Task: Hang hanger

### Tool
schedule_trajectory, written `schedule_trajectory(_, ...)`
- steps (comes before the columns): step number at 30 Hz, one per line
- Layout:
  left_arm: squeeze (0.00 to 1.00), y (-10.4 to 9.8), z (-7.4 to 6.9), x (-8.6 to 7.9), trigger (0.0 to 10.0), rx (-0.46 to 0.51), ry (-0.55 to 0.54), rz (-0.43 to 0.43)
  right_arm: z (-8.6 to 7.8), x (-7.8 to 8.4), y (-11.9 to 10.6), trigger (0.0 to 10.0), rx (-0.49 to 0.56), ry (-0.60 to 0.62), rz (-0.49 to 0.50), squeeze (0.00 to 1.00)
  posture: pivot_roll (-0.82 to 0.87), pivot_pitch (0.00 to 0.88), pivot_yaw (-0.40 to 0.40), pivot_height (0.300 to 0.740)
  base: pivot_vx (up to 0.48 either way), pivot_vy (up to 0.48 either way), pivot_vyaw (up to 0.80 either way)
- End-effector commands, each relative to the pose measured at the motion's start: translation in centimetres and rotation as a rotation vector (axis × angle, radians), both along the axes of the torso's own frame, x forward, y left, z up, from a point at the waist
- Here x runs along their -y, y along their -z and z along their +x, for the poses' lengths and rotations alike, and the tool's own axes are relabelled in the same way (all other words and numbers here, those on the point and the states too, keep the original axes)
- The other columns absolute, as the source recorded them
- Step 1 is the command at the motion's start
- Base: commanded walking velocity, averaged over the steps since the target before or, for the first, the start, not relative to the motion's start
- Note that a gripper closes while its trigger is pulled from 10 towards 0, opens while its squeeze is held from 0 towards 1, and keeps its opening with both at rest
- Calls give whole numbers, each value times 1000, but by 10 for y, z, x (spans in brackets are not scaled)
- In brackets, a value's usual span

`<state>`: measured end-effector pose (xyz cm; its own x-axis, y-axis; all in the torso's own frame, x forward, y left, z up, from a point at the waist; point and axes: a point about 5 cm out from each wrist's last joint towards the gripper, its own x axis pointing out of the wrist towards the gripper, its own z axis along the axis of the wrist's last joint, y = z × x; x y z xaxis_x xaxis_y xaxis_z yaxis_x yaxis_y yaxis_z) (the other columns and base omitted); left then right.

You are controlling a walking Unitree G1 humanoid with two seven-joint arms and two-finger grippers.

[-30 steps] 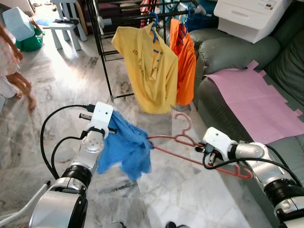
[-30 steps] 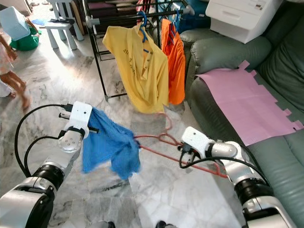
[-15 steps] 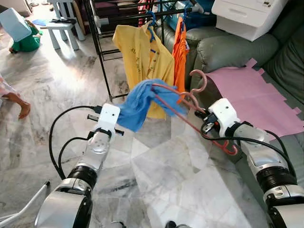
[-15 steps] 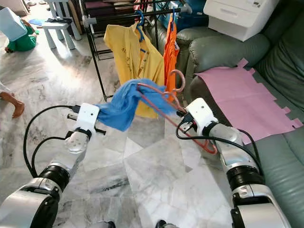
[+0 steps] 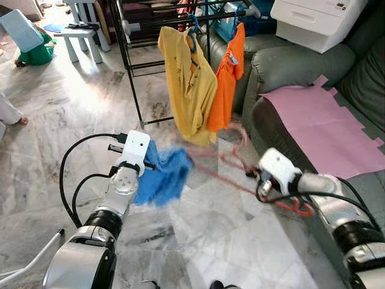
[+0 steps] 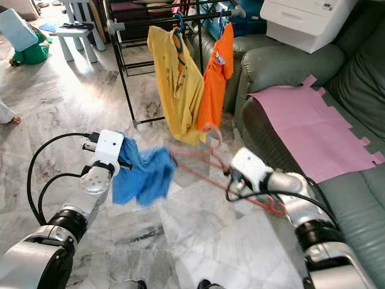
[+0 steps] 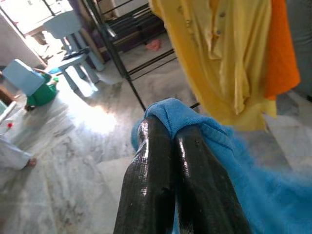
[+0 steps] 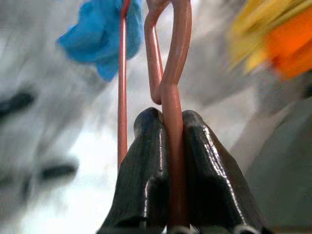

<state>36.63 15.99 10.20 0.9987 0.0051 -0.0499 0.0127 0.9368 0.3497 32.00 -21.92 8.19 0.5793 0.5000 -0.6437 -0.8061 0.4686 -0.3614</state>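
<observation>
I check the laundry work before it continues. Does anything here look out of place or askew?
Yes. The blue garment is bunched at one end of the pink hanger, not spread over it. The left claw pinches the cloth and the right claw grips the hanger, both low above the floor, below the rack.

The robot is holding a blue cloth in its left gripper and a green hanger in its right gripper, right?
Not quite: the hanger is pinkish red, not green. The right wrist view shows the right gripper shut on it. The rest holds: the left wrist view shows the left gripper shut on the blue cloth.
</observation>
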Motion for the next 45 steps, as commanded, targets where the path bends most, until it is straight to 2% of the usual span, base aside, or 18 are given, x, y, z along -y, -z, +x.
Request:
schedule_trajectory(1,0,-7,3,-1,10000,28,-6,-7,-4,11,3,10000,-21,-28,-136,0,-107,100,-2,740,0,0,0)
schedule_trajectory(3,0,-6,3,1,10000,23,2,-11,-2,18,2,10000,2,-14,-197,0,-107,100,-2,740,0,0,0)
schedule_trajectory(6,0,-3,1,7,10000,13,30,-16,-6,3,-5,10000,-48,-54,21,0,-114,99,5,740,0,0,0)
schedule_trajectory(7,0,-2,1,9,10000,8,39,-13,-7,0,-7,10000,-63,-67,61,0,-114,99,5,740,0,0,0)
schedule_trajectory(10,0,1,0,18,10000,-19,100,-29,-13,3,0,10000,-98,-108,-26,0,-117,99,8,740,0,0,0)
schedule_trajectory(16,0,4,-5,40,10000,-15,230,8,-28,0,18,10000,-183,-186,-113,0,-111,103,8,740,0,0,0)
schedule_trajectory(18,0,7,-6,42,10000,-21,240,33,-24,0,15,10000,-139,-175,-122,0,-111,103,8,740,0,0,0)
schedule_trajectory(19,0,13,-9,43,10000,-51,246,33,-6,-2,1,10000,25,-101,-111,0,-106,103,6,740,0,0,0)
schedule_trajectory(20,0,13,-9,43,10000,-51,246,33,-6,-2,1,10000,25,-101,-111,0,-106,103,6,740,0,0,0)
schedule_trajectory(22,0,22,-13,43,10000,-93,245,34,19,-11,-32,10000,282,7,-2,0,-106,103,6,740,0,0,0)
schedule_trajectory(26,0,26,-15,44,10000,-108,254,32,32,-18,-69,10000,506,39,85,0,-114,104,7,740,0,0,0)
schedule_trajectory(27,0,26,-15,44,10000,-108,254,32,32,-18,-69,10000,506,39,85,0,-114,104,7,740,0,0,0)
schedule_trajectory(30,0,28,-15,40,10000,-124,224,44,36,-23,-97,10000,642,60,169,0,-118,103,9,740,0,0,0)
schedule_trajectory(32,0,28,-15,40,10000,-124,224,44,36,-23,-97,10000,642,60,169,0,-118,103,9,740,0,0,0)
schedule_trajectory(36,0,30,-14,33,10000,-149,191,52,38,-25,-114,10000,726,62,224,0,-124,100,10,740,0,0,0)
schedule_trajectory(40,0,30,-14,33,10000,-147,183,48,39,-21,-112,10000,699,81,227,0,-124,98,8,740,0,0,0)
schedule_trajectory(43,0,27,-12,32,10000,-131,161,49,31,-21,-87,10000,531,-1,141,0,-124,98,7,740,0,0,0)
schedule_trajectory(45,0,24,-10,30,10000,-116,143,46,20,-16,-59,10000,348,-62,38,0,-124,98,7,740,0,0,0)
